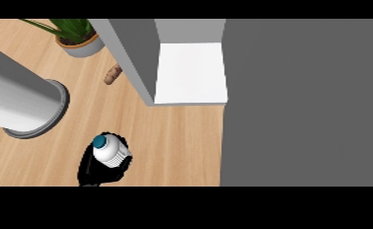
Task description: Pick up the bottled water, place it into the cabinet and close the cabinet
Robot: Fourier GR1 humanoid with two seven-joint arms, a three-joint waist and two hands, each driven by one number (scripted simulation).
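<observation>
Bottled water [111, 151] left of cabinet [191, 72]

The left hand [102, 166] has its fingers curled round the bottled water [111, 150], standing on the wooden counter [175, 139]. Straight ahead of the fingers and off to their right it's bare wood all the way to the cabinet [191, 72], whose white shelf is open on that side, so there's room to pass. The cabinet's grey side wall sits ahead. To the fingers' left a big grey cylinder [29, 105] blocks things. Farther ahead-left are a potted plant [76, 38] and a small brown object [112, 75]. The dark grey door panel [295, 102] walls off the right.
</observation>
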